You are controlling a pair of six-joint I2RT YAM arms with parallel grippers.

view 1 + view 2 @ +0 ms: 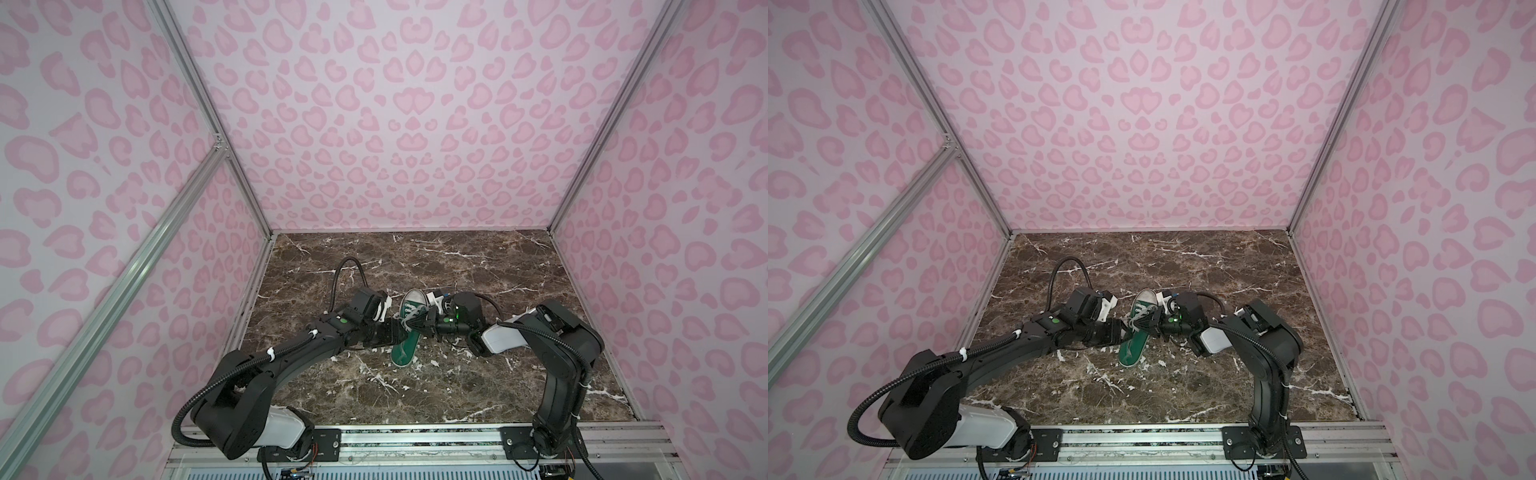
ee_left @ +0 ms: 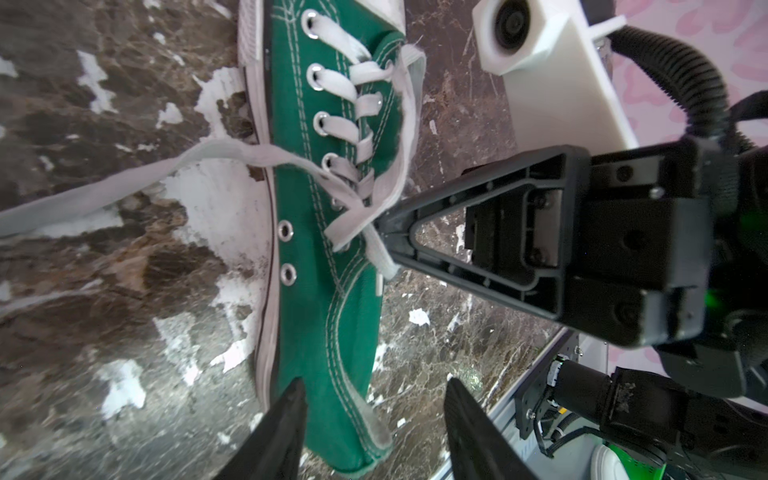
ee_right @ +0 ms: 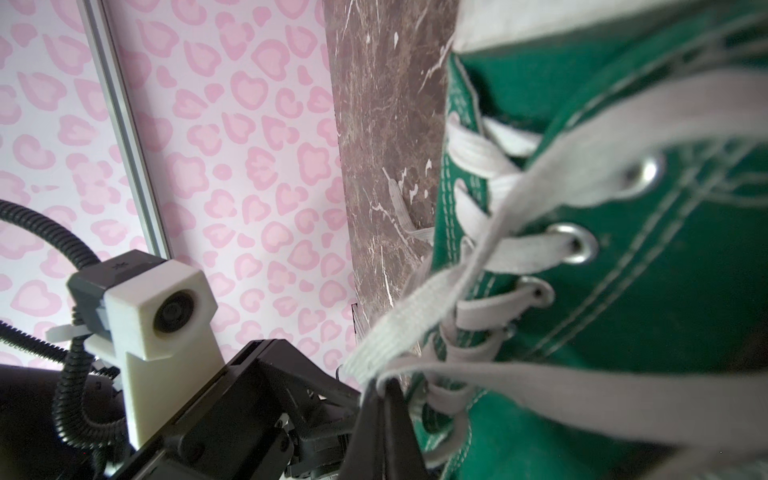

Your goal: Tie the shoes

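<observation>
Clearly no bow exists yet: the green canvas sneaker (image 2: 316,232) lies on the marbled worktop (image 2: 104,270) with white flat laces (image 2: 124,183) loose. Right tool (image 2: 384,237) is clenched on crossed laces; left tool (image 2: 374,419) gapes, empty

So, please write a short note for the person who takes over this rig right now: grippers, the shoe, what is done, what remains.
Right gripper: shut on the white laces, pinching them over the upper eyelets.
Left gripper: jaws apart, holding nothing, poised at the heel end of the shoe.
Green sneaker: lies on the marble table between both arms, toe cap pointing away from the robot bases. One lace end trails loose across the table.
Done: laces gathered by the right gripper.
Left: no finished bow is visible; tying remains.
</observation>
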